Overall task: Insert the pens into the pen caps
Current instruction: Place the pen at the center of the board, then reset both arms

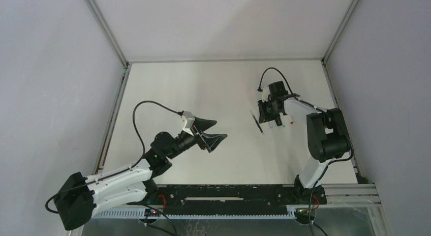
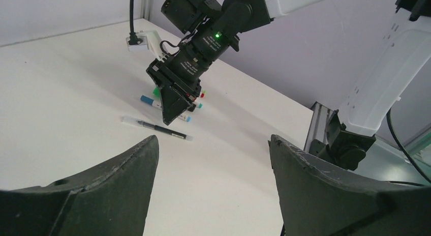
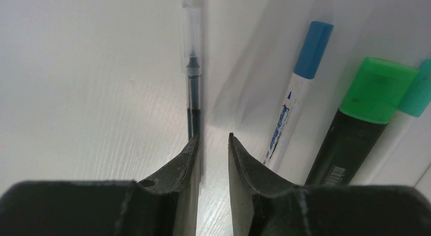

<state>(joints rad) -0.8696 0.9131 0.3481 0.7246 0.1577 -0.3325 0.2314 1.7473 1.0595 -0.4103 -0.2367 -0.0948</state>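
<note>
**Hazards**
- Left gripper [image 1: 222, 129]: it is well apart from the pens. Any two-arm capping requires a long reach toward the right arm, and the two grippers may collide if they converge on one spot.
- Thin pen [image 3: 193, 93]: it lies just outside the left finger [image 3: 185, 159] of the right gripper [image 3: 213, 137], not between the fingers. A closure here likely grips nothing, and finger contact may roll the pen across the table [image 1: 203, 88].
- Blue-capped pen [image 3: 305, 78] and green-capped marker [image 3: 356, 124]: both lie close together, just right of the gripper. A sideways correction may disturb them. All three appear to carry caps, so a pick may target a finished item.

**Pose**
- Left arm: raised over the table's left half, wrist roughly level. Jaws stand wide apart and hold nothing.
- Right arm: reaches forward, forearm bent in to the left, wrist pitched down, fingertips close to the table. Jaws stand narrowly apart with only bare table between them.
</note>
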